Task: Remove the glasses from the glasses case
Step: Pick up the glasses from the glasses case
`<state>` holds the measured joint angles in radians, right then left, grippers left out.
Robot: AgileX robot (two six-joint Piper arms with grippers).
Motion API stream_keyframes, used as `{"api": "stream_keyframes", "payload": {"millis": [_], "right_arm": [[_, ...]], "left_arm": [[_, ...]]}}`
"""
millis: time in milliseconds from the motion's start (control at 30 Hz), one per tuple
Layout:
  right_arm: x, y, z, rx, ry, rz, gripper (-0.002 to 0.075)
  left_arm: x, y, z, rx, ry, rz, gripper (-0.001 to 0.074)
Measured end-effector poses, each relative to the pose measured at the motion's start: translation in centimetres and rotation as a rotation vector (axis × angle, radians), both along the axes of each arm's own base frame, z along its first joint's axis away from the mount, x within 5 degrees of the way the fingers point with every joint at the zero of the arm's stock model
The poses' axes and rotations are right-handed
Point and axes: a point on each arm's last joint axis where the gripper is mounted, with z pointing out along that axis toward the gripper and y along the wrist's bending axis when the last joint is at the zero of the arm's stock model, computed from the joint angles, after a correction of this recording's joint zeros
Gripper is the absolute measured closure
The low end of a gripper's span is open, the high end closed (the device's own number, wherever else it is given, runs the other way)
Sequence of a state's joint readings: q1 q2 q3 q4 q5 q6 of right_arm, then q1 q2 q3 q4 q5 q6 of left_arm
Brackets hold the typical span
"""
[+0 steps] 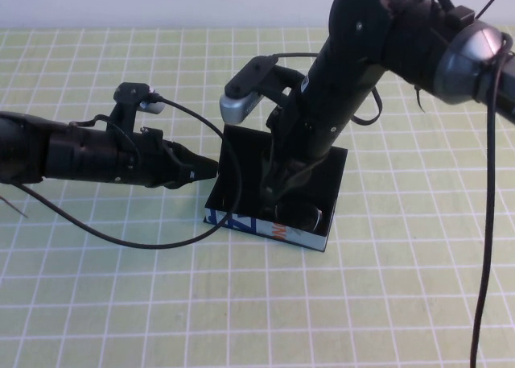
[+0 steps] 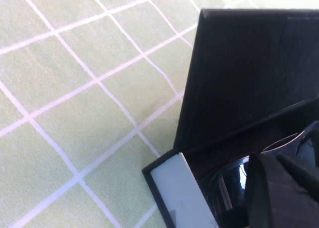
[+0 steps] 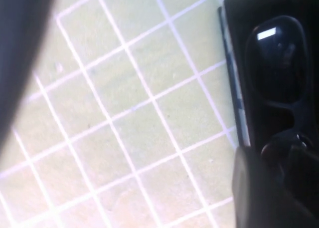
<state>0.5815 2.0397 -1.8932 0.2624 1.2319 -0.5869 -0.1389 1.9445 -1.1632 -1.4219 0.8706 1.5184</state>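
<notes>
The glasses case lies open mid-table, its lid back and its pale printed front side facing me. The black glasses lie inside along the front wall; they also show in the right wrist view and the left wrist view. My right gripper reaches down towards the case, right over the glasses. My left gripper is shut and comes in level from the left, its tip at the case's left wall. The case also shows in the left wrist view and the right wrist view.
The table is covered with a green mat with a white grid. A black cable loops from the left arm across the mat to the case's left side. Another cable hangs down at the right.
</notes>
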Motion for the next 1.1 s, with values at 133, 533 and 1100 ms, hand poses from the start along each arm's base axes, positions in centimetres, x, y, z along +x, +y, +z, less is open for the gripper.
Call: {"api": "stream_keyframes", "payload": {"millis": [133, 533, 1100], "right_arm": [[0.4, 0.2, -1.5, -0.024, -0.009, 0.087, 0.0521], [2.1, 0.8, -5.5, -0.083, -0.064, 0.172, 0.0402], [3.3, 1.2, -7.0, -0.08, -0.132, 0.146, 0.0401]], "left_arm": [[0.0, 0.0, 0.0, 0.0, 0.0, 0.0, 0.0739], [0.0, 0.0, 0.0, 0.0, 0.0, 0.0, 0.0739], [0.0, 0.0, 0.0, 0.0, 0.0, 0.0, 0.0739]]}}
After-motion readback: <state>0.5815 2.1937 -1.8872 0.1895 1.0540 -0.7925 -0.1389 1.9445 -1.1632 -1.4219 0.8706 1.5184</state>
